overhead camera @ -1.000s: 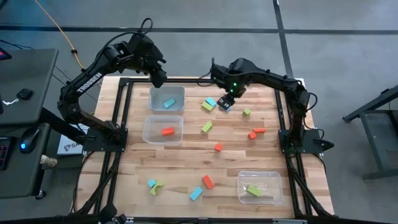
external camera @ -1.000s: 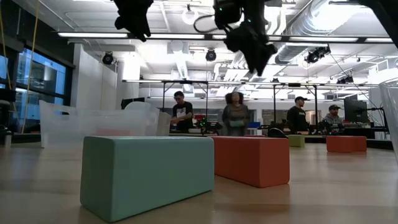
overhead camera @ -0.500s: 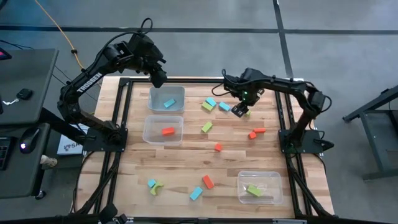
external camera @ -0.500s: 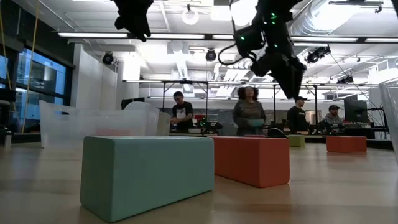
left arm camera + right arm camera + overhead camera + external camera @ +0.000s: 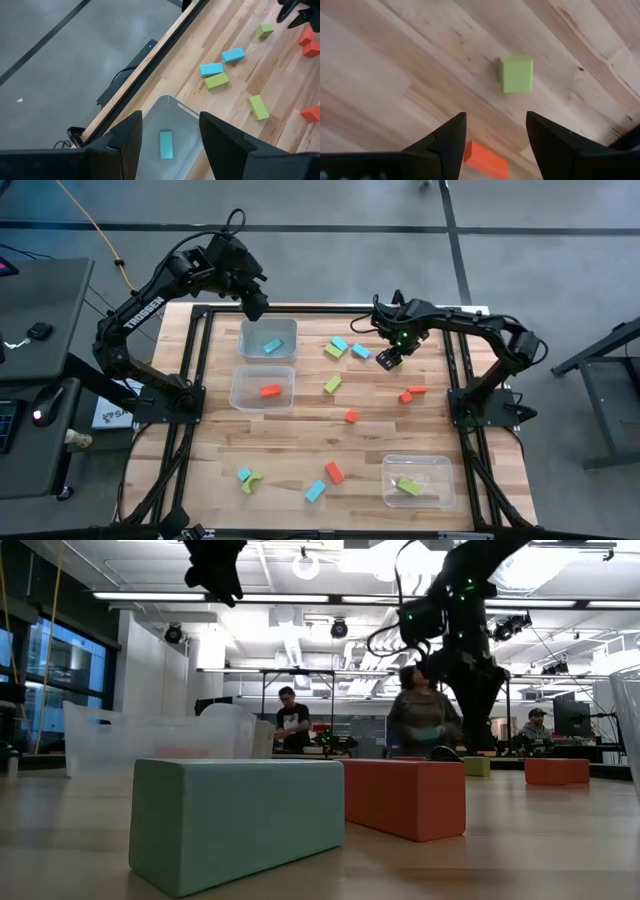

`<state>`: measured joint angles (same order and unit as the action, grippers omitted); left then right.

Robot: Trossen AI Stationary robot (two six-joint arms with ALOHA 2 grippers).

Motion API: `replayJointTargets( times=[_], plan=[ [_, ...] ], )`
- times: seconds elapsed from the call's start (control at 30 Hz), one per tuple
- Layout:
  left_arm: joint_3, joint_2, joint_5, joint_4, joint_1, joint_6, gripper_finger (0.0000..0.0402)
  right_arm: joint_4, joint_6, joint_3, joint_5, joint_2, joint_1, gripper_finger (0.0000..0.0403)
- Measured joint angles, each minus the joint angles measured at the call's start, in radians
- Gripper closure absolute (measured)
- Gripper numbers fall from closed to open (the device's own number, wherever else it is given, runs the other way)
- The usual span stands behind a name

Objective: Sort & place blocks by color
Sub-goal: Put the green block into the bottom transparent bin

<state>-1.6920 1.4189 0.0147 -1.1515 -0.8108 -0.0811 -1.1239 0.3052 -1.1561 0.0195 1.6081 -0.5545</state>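
Observation:
Cyan, red and green blocks lie scattered flat on the wooden table [image 5: 300, 435]. My right gripper [image 5: 388, 359] hangs open, pointing down, just above a small green cube [image 5: 516, 73], which lies on the boards ahead of the fingertips. A red block [image 5: 487, 159] lies beside it. My left gripper [image 5: 257, 307] waits open, high above the far-left clear bin [image 5: 250, 338], which holds one cyan block [image 5: 166, 144]. A second bin [image 5: 240, 388] holds a red block [image 5: 269, 391]. A third bin [image 5: 440, 480] holds a green block [image 5: 407, 486].
Cyan blocks [image 5: 338, 345] [image 5: 360, 352] and green blocks [image 5: 333, 352] [image 5: 332, 384] lie left of my right gripper, and red blocks [image 5: 417, 390] [image 5: 351, 416] lie nearer. By the near edge lie a cyan block [image 5: 243, 475], a green arch [image 5: 254, 480], a red block [image 5: 334, 472] and another cyan block [image 5: 315, 491]. People stand in the room behind.
My right gripper has moved toward the table's right edge and come down, from above the cyan and green blocks to just over the small green cube. It has stayed open. No block has moved.

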Motion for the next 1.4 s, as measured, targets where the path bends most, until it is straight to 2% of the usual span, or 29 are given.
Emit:
replayJointTargets(
  times=[0.33, 0.5, 0.63, 0.8, 1.1, 1.2, 1.4],
  plan=[
    [0.0, 0.0, 0.0, 0.0, 0.0, 0.003, 0.0227, 0.092, -0.058, 0.041, 0.004, 0.0, -0.038, 0.0204],
    [0.0, 0.0, 0.0, 0.0, 0.0, 0.018, 0.0227, 0.102, -0.087, 0.042, 0.004, 0.031, -0.064, 0.0187],
    [0.0, 0.0, 0.0, 0.0, 0.0, 0.027, 0.0227, 0.106, -0.087, 0.042, -0.037, 0.046, -0.071, 0.0173],
    [0.0, 0.0, 0.0, 0.0, 0.0, 0.026, 0.0227, 0.128, -0.101, 0.043, -0.007, 0.047, -0.073, 0.0171],
    [0.001, 0.0, 0.0, 0.003, 0.0, 0.027, 0.0227, 0.199, -0.048, 0.153, -0.037, 0.048, -0.087, 0.0171],
    [0.001, 0.0, 0.0, 0.017, 0.0, 0.026, 0.0227, 0.256, -0.051, 0.172, -0.006, 0.049, -0.087, 0.0171],
    [0.001, 0.0, 0.0, 0.054, 0.0, 0.026, 0.0227, 0.294, -0.044, 0.191, -0.026, 0.049, -0.089, 0.0171]
  ],
)
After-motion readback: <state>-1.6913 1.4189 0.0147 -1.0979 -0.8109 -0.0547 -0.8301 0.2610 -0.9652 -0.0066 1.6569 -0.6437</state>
